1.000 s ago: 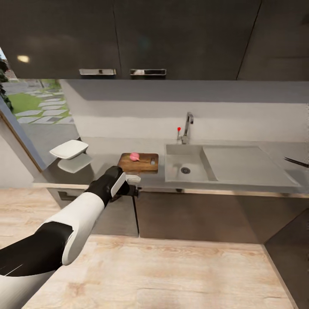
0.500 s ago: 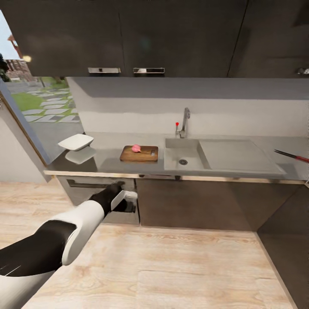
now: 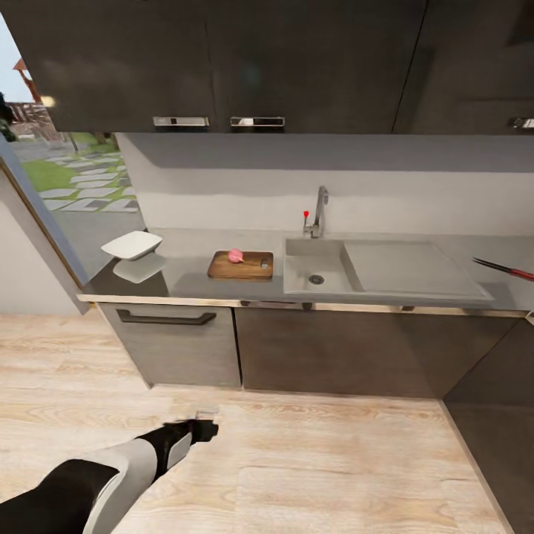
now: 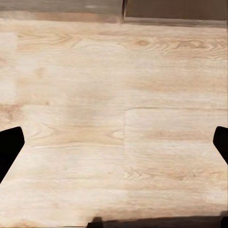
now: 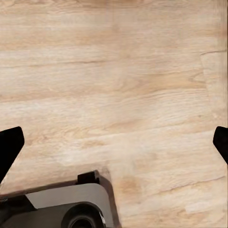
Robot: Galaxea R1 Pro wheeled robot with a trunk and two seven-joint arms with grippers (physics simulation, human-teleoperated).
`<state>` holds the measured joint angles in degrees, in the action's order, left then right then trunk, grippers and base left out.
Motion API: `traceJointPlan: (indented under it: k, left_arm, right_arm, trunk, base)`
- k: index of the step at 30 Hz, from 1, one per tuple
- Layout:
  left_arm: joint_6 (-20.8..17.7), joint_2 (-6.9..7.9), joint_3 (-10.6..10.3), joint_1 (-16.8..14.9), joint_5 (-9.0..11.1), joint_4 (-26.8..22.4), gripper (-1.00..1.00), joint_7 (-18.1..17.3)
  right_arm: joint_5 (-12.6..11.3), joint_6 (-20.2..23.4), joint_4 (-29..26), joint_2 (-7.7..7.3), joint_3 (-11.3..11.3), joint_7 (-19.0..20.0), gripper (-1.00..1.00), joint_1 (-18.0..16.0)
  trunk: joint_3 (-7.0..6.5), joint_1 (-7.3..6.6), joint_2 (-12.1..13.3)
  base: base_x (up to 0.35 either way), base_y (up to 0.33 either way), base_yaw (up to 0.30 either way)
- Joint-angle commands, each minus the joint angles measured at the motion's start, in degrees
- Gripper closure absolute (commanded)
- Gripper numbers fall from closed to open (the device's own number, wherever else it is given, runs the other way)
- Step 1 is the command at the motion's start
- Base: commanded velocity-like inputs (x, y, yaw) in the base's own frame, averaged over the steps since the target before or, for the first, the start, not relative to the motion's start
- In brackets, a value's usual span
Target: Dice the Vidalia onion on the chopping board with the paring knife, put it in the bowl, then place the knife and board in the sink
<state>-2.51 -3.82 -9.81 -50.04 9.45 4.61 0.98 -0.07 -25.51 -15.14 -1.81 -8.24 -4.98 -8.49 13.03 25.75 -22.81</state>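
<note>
Fetching the paring knife (image 3: pixel 504 268) looks like your step in hand, since the pink onion (image 3: pixel 236 256) already sits whole on the chopping board (image 3: pixel 241 266), just left of the sink (image 3: pixel 320 276). The knife lies on the bench (image 3: pixel 185 282) just to the right of the drainboard, its red handle toward the right edge of the head view and its dark blade pointing back toward the sink. You stand back from the cabinets with floor between, so roll the base forward and to the right before you raise an arm, and stop where the handle is within easy reach. Come at the handle from above, close on the red part only, and keep the blade away from the bench edge.

Your left tool (image 3: pixel 206 429) hangs low over the wood floor (image 3: pixel 319 460), and its fingers (image 4: pixel 9 147) stand wide apart with nothing between them. The right tool's fingers (image 5: pixel 9 145) are likewise spread and empty above the floor.

Counting: one onion, one board, one knife, one white bowl (image 3: pixel 133 244) at the bench's far left, one sink with one faucet (image 3: pixel 320 211). Three chrome handles (image 3: pixel 256 121) show on the upper cabinets, and one dark bar handle (image 3: pixel 166 319) below.
</note>
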Motion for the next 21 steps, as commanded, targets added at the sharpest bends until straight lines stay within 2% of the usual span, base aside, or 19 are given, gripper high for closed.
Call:
traceJointPlan:
  k: [1, 5, 6, 8, 9, 10, 11, 12, 15, 16, 17, 21]
  left_arm:
    - [5.60, 1.33, -0.47, 5.42, 0.57, 0.10, -1.00, 0.07]
    - [12.91, 3.68, -0.47, 11.27, 0.57, 0.13, -1.00, 0.02]
    - [18.25, 5.07, -0.47, 14.40, 0.57, 0.13, -1.00, 0.04]
    - [22.21, 5.99, -0.47, 16.39, 0.61, 0.13, -1.00, 0.19]
    - [23.56, 6.32, -0.47, 16.93, 0.62, 0.14, -1.00, 0.29]
    - [27.61, 7.47, -0.47, 18.08, 0.64, 0.14, -1.00, 0.58]
    - [29.89, 8.07, -0.47, 18.51, 0.68, 0.14, -1.00, 0.73]
    - [32.41, 8.67, -0.47, 18.98, 0.81, 0.14, -1.00, 1.14]
    - [33.58, 8.95, -0.47, 19.20, 0.89, 0.14, -1.00, 3.29]
    - [33.92, 8.99, -0.47, 19.27, 0.91, 0.14, -1.00, 5.42]
    - [34.00, 9.00, -0.47, 19.31, 0.91, 0.14, -1.00, 6.06]
    - [33.95, 8.71, -0.47, 19.34, 0.92, 0.10, -1.00, 6.90]
  right_arm:
    - [-0.02, 1.36, -3.28, -0.29, -0.01, -0.18, -1.00, -0.08]
    - [-0.02, 5.10, -6.54, -0.53, -0.02, -0.19, -1.00, -0.14]
    - [-0.02, 6.54, -8.32, -0.98, -0.02, -0.18, -1.00, -0.18]
    - [-0.10, 6.90, -9.05, -1.28, -0.02, -0.04, -1.00, -0.19]
    - [-0.13, 6.89, -9.19, -1.35, -0.02, 0.03, -1.00, -0.20]
    - [-0.21, 6.38, -9.32, -1.43, -0.02, 0.18, -1.00, -0.20]
    - [-0.24, 5.55, -9.23, -1.43, -0.02, 0.21, -1.00, -0.20]
    - [-0.28, 3.06, -8.88, -1.36, -0.02, 0.24, -1.00, -0.21]
    - [-0.68, -0.21, -8.36, -1.20, -0.02, 0.19, -1.00, -0.21]
    - [-1.65, -2.61, -8.11, -1.09, 0.05, 0.17, -1.00, -0.21]
    - [-2.04, -3.55, -7.93, -1.06, 0.09, 0.18, -1.00, -0.21]
    - [-2.62, -4.86, -7.10, -1.00, 0.14, 0.22, -1.00, -0.21]
  trunk:
    - [0.09, 0.03, -0.11]
    - [0.09, 0.03, -0.11]
    - [0.09, 0.03, -0.11]
    - [0.09, 0.03, -0.11]
    - [0.09, 0.03, -0.11]
    - [0.09, 0.03, -0.11]
    - [0.09, 0.03, -0.11]
    - [0.09, 0.03, -0.11]
    - [0.00, 0.03, -0.11]
    - [-0.08, 0.03, -0.11]
    - [-0.16, 0.03, -0.11]
    - [-0.50, 0.03, -0.11]
  base:
    - [0.000, 0.000, 0.000]
    - [0.000, 0.000, 0.000]
    - [0.000, 0.000, 0.000]
    - [0.000, 0.000, 0.000]
    - [0.000, 0.000, 0.000]
    - [0.000, 0.000, 0.000]
    - [0.000, 0.000, 0.000]
    - [0.000, 0.000, 0.000]
    - [0.000, 0.000, 0.000]
    - [0.000, 0.000, 0.000]
    - [0.000, 0.000, 0.000]
    - [0.000, 0.000, 0.000]
